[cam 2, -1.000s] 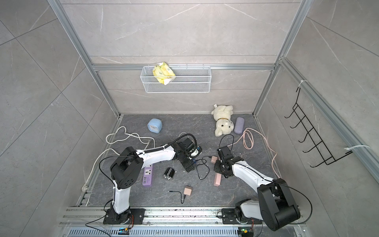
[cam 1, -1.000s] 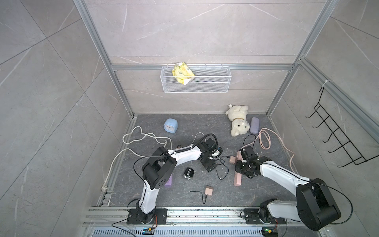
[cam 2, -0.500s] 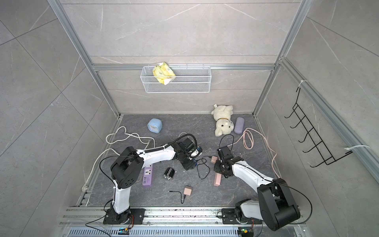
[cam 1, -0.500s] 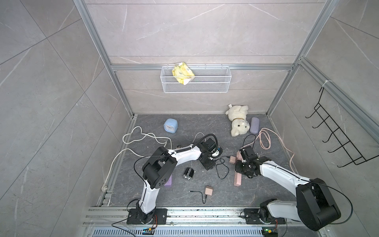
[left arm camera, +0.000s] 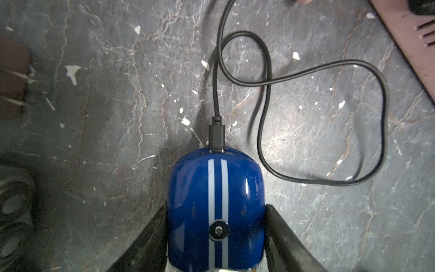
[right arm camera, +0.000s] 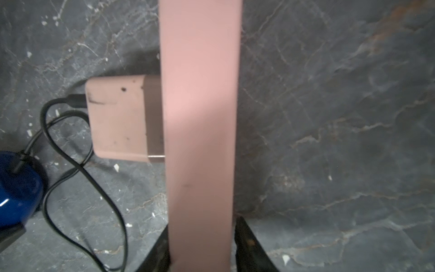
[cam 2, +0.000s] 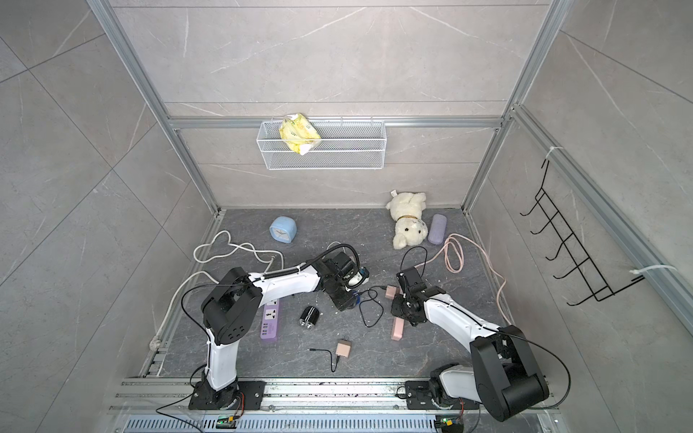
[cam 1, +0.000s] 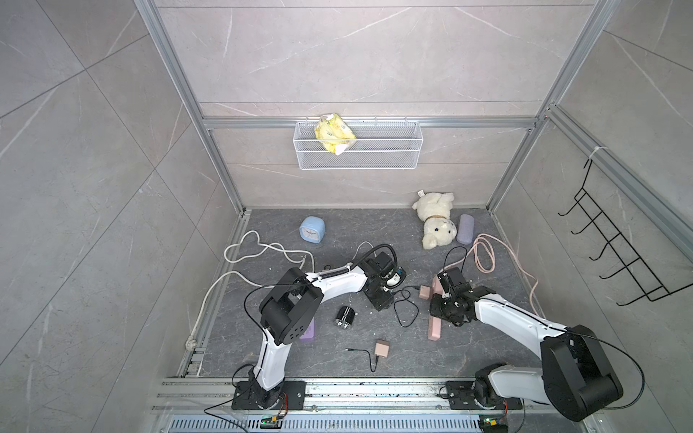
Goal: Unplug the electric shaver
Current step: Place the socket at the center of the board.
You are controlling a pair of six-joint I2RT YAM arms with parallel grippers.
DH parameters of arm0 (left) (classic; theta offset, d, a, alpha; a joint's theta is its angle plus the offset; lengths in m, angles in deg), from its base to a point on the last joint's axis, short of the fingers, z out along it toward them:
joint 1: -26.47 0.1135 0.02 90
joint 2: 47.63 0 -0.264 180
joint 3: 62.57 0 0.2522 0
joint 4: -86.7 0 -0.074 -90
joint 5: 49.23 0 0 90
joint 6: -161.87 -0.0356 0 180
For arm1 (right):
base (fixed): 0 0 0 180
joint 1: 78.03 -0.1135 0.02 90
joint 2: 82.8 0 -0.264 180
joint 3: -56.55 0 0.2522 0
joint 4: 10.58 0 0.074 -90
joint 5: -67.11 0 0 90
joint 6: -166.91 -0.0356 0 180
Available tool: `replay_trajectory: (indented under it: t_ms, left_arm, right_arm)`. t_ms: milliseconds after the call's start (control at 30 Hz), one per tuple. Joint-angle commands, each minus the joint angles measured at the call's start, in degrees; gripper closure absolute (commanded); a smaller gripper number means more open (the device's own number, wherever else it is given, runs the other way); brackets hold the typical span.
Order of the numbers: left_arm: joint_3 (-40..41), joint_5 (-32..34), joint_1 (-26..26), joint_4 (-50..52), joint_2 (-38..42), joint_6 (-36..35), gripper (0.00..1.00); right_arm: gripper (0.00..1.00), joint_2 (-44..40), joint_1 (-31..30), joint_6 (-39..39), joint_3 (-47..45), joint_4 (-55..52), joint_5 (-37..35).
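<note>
The blue electric shaver (left arm camera: 215,200) with two white stripes lies on the floor, and my left gripper (left arm camera: 216,208) is shut on its sides. Its tail end peeks out past the gripper in a top view (cam 2: 355,299). A black plug (left arm camera: 216,136) sits in the shaver's end. Its cable (left arm camera: 266,99) loops over to a pink adapter (right arm camera: 117,117), which is plugged into the side of a pink power strip (right arm camera: 200,117). My right gripper (right arm camera: 202,223) straddles that strip with a thin gap at one finger, so it is open.
A black cylindrical shaver head (cam 1: 344,316) lies near the left arm. A purple power strip (cam 2: 270,318), a loose pink adapter (cam 1: 382,348) with its cable, a blue clock (cam 1: 312,230), a teddy bear (cam 1: 435,221) and white and pink cords lie around.
My left jaws have closed onto the shaver. The right jaws have eased slightly wider around the pink strip. Neither arm has visibly shifted.
</note>
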Motion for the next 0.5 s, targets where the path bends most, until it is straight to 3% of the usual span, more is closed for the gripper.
replay_trajectory:
  t_ms: [0, 467]
  left_arm:
    - [1.3, -4.1, -0.3, 2.5, 3.5, 1.2, 0.54]
    - [1.3, -6.8, -0.3, 5.3, 10.8, 2.2, 0.54]
  right_arm:
    - [0.56, 0.5, 0.1, 0.4, -0.9, -2.8, 0.4]
    - [0.43, -4.3, 0.1, 0.9, 3.2, -7.6, -1.5]
